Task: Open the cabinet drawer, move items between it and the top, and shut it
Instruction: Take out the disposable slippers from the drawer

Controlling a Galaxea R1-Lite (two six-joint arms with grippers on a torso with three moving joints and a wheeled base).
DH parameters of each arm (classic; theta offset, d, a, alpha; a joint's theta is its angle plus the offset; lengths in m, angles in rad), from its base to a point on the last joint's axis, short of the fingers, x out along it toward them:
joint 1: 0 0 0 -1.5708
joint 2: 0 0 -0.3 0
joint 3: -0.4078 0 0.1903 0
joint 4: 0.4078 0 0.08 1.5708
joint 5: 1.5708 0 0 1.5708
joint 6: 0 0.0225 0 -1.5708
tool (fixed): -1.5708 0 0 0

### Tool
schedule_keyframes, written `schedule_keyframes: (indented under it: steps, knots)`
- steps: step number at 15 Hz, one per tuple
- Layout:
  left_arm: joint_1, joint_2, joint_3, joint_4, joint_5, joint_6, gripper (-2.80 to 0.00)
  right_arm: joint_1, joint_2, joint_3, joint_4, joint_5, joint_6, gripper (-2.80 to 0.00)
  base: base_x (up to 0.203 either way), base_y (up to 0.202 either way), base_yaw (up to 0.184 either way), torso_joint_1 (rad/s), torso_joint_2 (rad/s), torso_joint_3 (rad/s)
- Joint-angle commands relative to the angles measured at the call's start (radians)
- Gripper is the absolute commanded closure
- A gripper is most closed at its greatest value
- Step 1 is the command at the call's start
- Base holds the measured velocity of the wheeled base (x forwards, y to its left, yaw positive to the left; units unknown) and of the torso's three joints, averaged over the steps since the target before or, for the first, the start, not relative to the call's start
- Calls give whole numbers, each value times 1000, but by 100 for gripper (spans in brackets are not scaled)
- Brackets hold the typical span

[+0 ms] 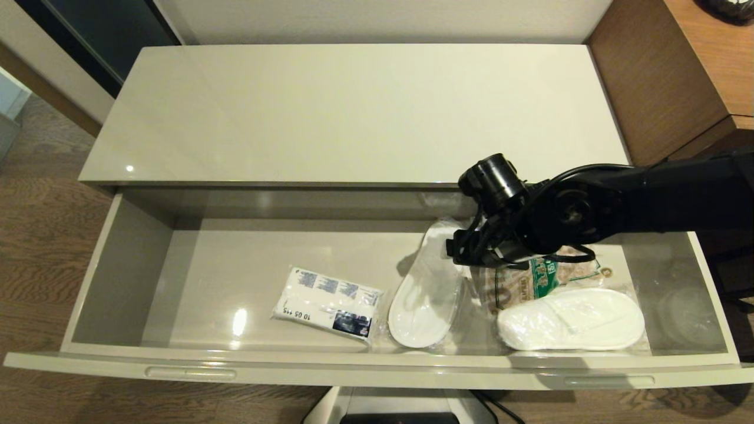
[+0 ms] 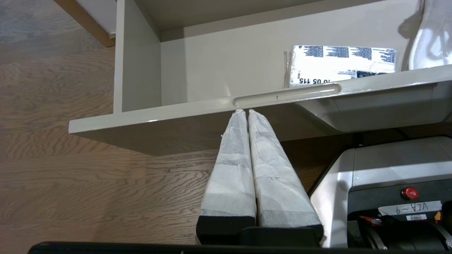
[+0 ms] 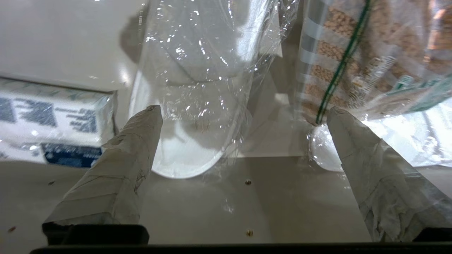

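The cabinet drawer (image 1: pixel 377 370) is pulled fully out below the bare cabinet top (image 1: pixel 353 112). Inside lie the tissue packet (image 1: pixel 327 303) and, to its right, a white slipper in clear wrap (image 1: pixel 427 291). My right gripper (image 1: pixel 465 250) hangs open inside the drawer over that slipper's back end. In the right wrist view the right gripper (image 3: pixel 245 110) has the slipper (image 3: pixel 190 141) beside one finger, with nothing held, and the tissue packet (image 3: pixel 53 116) is off to the side. My left gripper (image 2: pixel 246 111) is shut and empty, just under the drawer's left slot handle (image 2: pixel 286 94).
A second wrapped slipper (image 1: pixel 571 321) and a printed snack bag (image 1: pixel 542 277) lie at the drawer's right. Taller brown wood-grain furniture (image 1: pixel 665 76) stands to the right of the cabinet. The robot's base (image 2: pixel 388 183) sits below the drawer front.
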Motion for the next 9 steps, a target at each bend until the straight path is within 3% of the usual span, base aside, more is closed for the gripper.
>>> schedule_keyframes:
  steps: [1,7,9]
  knots:
    - [1,2,0,-1,0,1,0,1,89,-36,-1,-5,8,-280,0,0,0,0,0,0]
    - [1,2,0,-1,0,1,0,2,204,-80,-81,-33,3,-280,0,0,0,0,0,0]
    - [1,2,0,-1,0,1,0,2,284,-83,-138,-115,7,-280,0,0,0,0,0,0]
